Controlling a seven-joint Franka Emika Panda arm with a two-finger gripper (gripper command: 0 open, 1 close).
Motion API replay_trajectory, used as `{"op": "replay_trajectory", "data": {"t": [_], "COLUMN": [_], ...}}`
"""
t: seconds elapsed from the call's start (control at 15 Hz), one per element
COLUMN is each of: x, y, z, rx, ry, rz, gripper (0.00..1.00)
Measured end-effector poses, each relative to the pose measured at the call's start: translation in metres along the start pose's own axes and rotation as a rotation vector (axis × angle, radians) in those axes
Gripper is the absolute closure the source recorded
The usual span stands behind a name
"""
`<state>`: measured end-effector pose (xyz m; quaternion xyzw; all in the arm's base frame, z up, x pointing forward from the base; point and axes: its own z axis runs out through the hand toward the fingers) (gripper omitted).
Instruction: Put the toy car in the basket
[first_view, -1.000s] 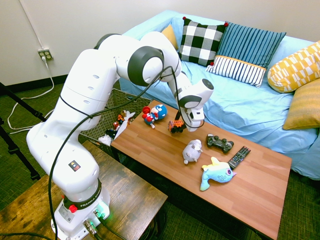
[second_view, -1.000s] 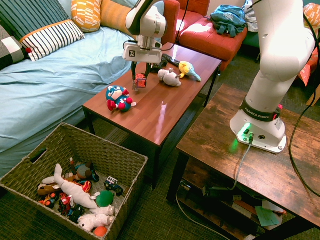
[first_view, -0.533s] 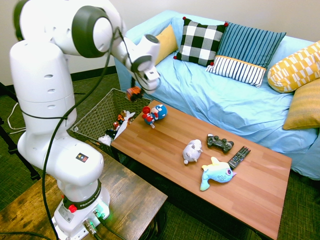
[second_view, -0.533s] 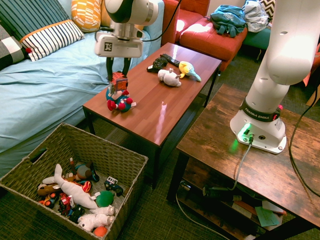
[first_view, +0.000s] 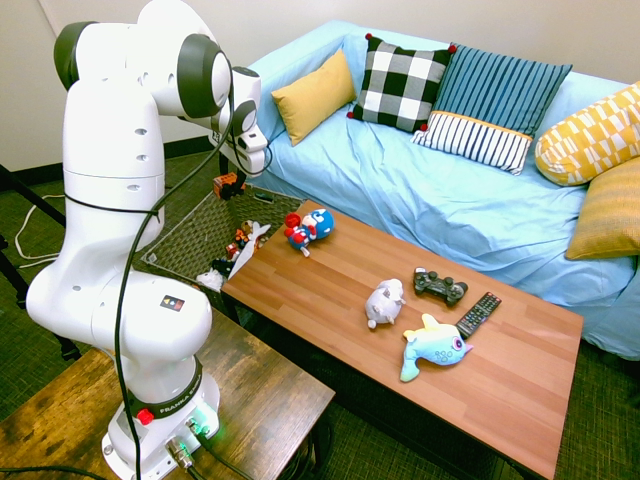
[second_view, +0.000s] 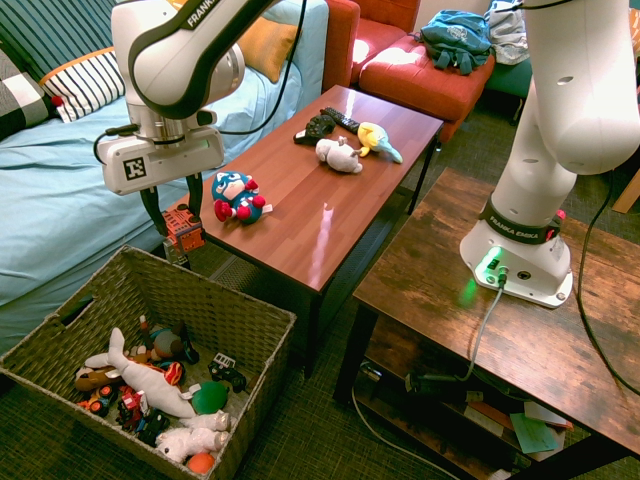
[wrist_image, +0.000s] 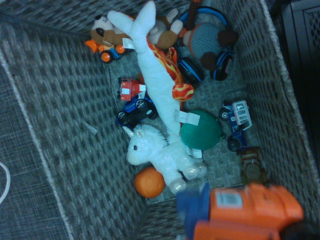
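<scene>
My gripper (second_view: 176, 220) is shut on the toy car (second_view: 184, 229), a small orange-and-red vehicle, and holds it in the air over the far rim of the basket (second_view: 232, 322). From the other side the toy car (first_view: 227, 184) hangs under the gripper (first_view: 229, 180) above the grey woven basket (first_view: 186, 236), which stands on the floor at the end of the coffee table. The wrist view looks straight down into the basket (wrist_image: 55, 125), with the toy car (wrist_image: 245, 212) large and blurred at the lower edge. Several toys lie inside, among them a white plush (wrist_image: 160, 150).
On the coffee table (first_view: 330, 300) lie a red-and-blue plush figure (first_view: 309, 228), a grey plush (first_view: 384, 301), a blue fish plush (first_view: 434, 346), a black controller (first_view: 440, 285) and a remote (first_view: 478, 314). The blue sofa (first_view: 470, 210) runs behind. A dark side table (second_view: 500, 330) bears the arm.
The arm has swung away from the coffee table, carrying the toy car off the tabletop, past the plush figure, to a spot over the basket's rim.
</scene>
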<state>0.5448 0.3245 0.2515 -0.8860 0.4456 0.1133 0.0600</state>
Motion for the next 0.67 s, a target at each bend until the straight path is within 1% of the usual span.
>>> {"op": "replay_trajectory", "data": {"t": [0.27,0.4,0.53,0.67], "x": [0.0,0.019,0.065,0.133], "y": [-0.003,0.013,0.054,0.115], "z": [-0.014,-0.04,-0.082,-0.114], "rx": [0.015,0.057,0.114,0.177], "ry": [-0.006,0.005,0.007,-0.007], "rz": [-0.003,0.005,0.037,0.091], "gripper": [0.0,0.0,0.0,0.0]}}
